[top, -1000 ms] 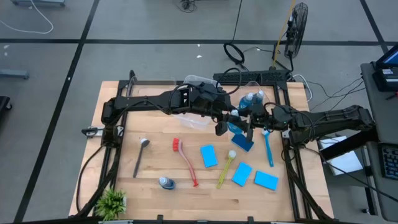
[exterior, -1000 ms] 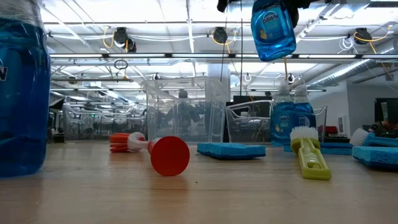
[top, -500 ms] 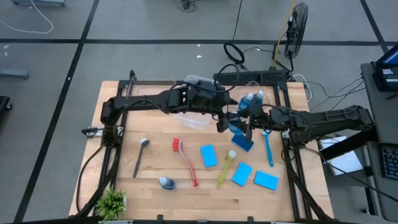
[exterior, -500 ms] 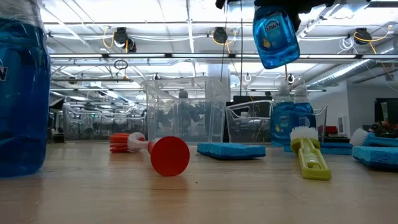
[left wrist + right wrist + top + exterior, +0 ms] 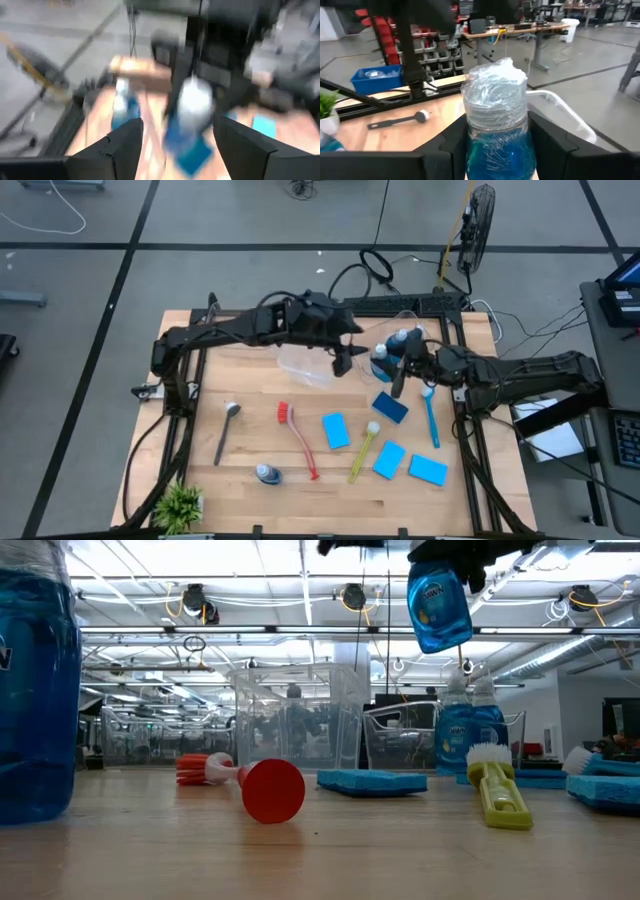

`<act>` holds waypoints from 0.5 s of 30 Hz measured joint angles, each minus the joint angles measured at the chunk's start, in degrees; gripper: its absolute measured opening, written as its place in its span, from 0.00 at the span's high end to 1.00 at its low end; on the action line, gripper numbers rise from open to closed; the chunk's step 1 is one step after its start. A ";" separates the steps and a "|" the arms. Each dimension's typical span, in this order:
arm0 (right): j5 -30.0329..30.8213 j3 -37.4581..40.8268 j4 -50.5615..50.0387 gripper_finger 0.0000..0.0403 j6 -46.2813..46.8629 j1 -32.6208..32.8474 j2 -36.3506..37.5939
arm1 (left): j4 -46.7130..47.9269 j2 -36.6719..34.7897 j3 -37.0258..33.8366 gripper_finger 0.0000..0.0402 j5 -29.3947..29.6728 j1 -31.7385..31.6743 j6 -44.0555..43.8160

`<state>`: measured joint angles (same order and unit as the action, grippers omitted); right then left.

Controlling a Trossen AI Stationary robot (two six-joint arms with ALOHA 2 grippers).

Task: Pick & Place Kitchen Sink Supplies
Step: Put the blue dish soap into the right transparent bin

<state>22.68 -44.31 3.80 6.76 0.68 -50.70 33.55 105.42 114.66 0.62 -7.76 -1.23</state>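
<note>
A small clear bottle of blue liquid (image 5: pixel 440 606) with a wrapped cap (image 5: pixel 494 85) hangs high above the table, with my right gripper (image 5: pixel 392 368) shut on it. My left gripper (image 5: pixel 341 364) stands open a little to the bottle's left, touching nothing; its wrist view shows the bottle (image 5: pixel 192 115) ahead between its spread fingers. Two more bottles (image 5: pixel 405 340) stand in a clear bin at the far right. Another bottle (image 5: pixel 267 474) stands on the table. Blue sponges (image 5: pixel 336 430) and brushes (image 5: pixel 298 438) lie on the wood. My right gripper pinches the bottle at its shoulder just below the cap (image 5: pixel 496 142), one finger (image 5: pixel 451 145) on each side. The fingers come level from the table's right side. The bottle hangs about upright, its body below the fingers, lifted clear of the table.
A clear bin (image 5: pixel 308 366) stands under and beside my left gripper. A yellow brush (image 5: pixel 362 450), a blue brush (image 5: pixel 431 418) and a grey brush (image 5: pixel 226 430) lie near the sponges (image 5: pixel 428 470). A green plant (image 5: pixel 180 505) sits at the near left corner.
My left gripper has opened, let go of the bottle and drawn back toward the table's left and far side, rising a little. The bottle stays high in my right gripper, swinging slightly but remaining nearly upright.
</note>
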 joint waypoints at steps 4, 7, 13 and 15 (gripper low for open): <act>-0.01 -0.07 1.01 0.61 -1.55 -1.92 0.21 | 8.73 -2.54 0.01 0.39 -0.02 -0.59 -0.64; -0.01 -0.07 2.01 0.61 -2.67 -3.52 0.22 | 13.64 -3.90 0.03 0.39 0.00 -0.77 -0.99; -0.13 -0.07 2.35 0.61 -3.18 -7.03 0.22 | 20.33 -5.96 -0.73 0.39 -0.11 -0.79 -1.05; -0.13 -0.07 2.17 0.61 -3.18 -8.29 0.22 | 19.74 -6.91 -2.13 0.39 -0.16 -0.46 -1.08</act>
<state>22.55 -44.38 5.98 3.57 -7.61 -50.48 53.29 98.51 112.53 0.46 -8.22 -2.31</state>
